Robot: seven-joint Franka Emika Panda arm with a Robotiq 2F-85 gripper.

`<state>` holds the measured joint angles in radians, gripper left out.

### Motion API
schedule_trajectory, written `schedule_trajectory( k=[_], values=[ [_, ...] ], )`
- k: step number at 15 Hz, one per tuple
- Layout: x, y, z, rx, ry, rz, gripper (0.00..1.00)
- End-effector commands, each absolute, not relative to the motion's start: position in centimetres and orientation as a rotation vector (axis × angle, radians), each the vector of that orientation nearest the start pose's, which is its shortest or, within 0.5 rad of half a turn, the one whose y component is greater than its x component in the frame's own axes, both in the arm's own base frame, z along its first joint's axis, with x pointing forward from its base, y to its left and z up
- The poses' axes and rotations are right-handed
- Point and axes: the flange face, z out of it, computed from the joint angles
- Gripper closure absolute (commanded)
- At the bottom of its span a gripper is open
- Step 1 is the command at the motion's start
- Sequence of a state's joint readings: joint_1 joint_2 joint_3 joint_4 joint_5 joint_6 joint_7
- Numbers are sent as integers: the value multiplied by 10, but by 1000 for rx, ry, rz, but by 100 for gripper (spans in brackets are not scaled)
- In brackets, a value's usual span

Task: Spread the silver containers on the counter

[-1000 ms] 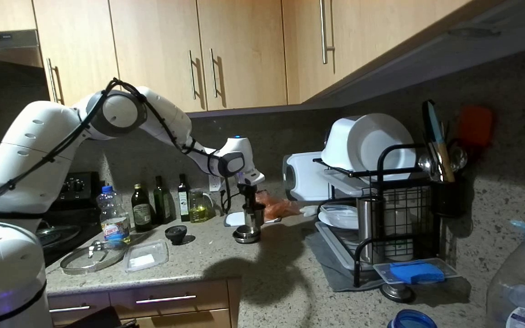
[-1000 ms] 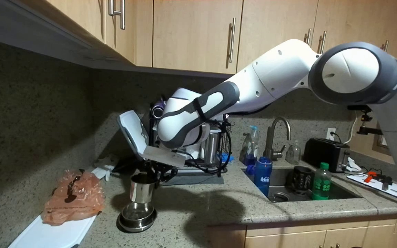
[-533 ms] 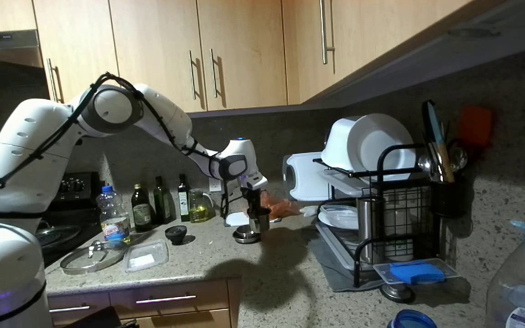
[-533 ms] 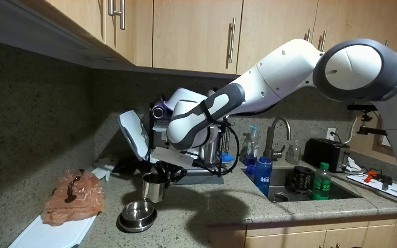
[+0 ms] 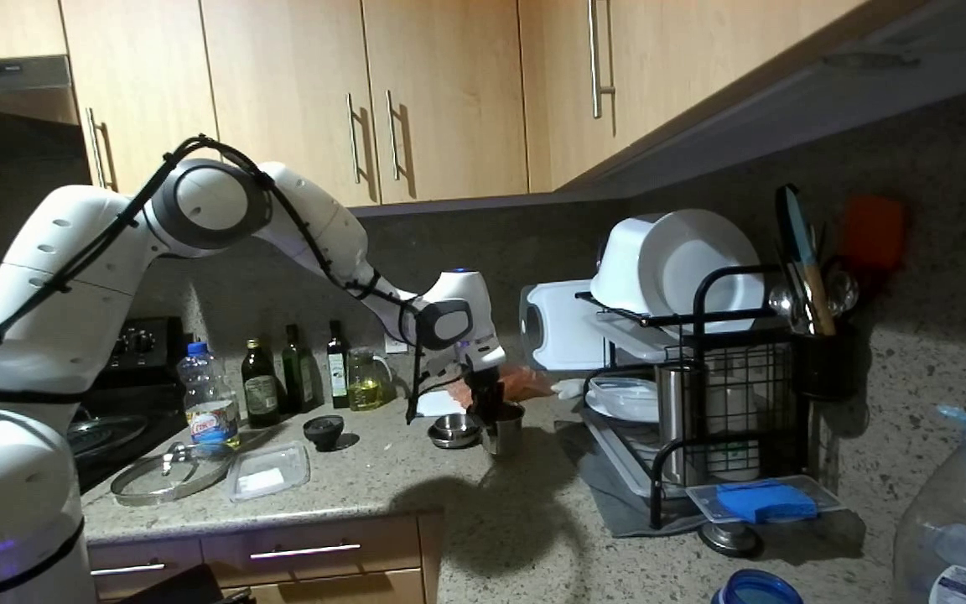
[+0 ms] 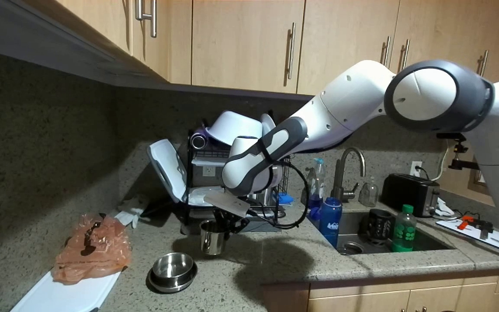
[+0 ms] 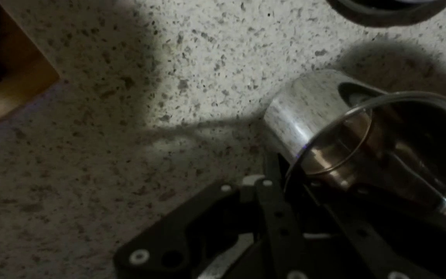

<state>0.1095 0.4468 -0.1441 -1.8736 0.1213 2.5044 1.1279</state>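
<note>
wrist view: jaws grip a steel cup [image 7: 343, 135]; in both exterior views nested bowls [image 6: 172, 268] stand near on the bench [image 6: 215, 284], dish rack [image 5: 699, 319] farther off.

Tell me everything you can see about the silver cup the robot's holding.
The silver cup looks like polished metal: a straight-sided cylinder with a thin rim and shiny inner wall. It is roughly upright, mouth up; the jaws pinch its wall at the rim, one inside, one outside. It is apart from the nested silver bowls, on or just above the counter; I can't tell which.
</note>
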Motion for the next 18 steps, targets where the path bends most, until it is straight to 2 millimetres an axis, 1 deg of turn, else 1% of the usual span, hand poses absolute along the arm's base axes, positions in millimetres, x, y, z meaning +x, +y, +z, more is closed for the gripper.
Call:
schedule_trajectory(
  k=[1, 5, 6, 7, 8, 9, 10, 11, 15, 17, 18],
  values=[
    [654, -30, 285, -2395, 1850, -198, 97],
    [657, -33, 272, -2394, 1884, -164, 97],
    [659, -32, 274, -2396, 1883, -169, 90],
    [659, -31, 274, -2397, 1884, -168, 72],
    [659, -30, 275, -2397, 1882, -167, 65],
    [659, -29, 276, -2396, 1882, -167, 62],
    [658, -28, 277, -2393, 1880, -169, 56],
    [657, -27, 279, -2389, 1880, -174, 48],
    [650, -15, 298, -2387, 1844, -226, 19],
    [647, -8, 310, -2386, 1818, -248, 4],
    [647, -4, 316, -2389, 1800, -255, 1]
  ],
)
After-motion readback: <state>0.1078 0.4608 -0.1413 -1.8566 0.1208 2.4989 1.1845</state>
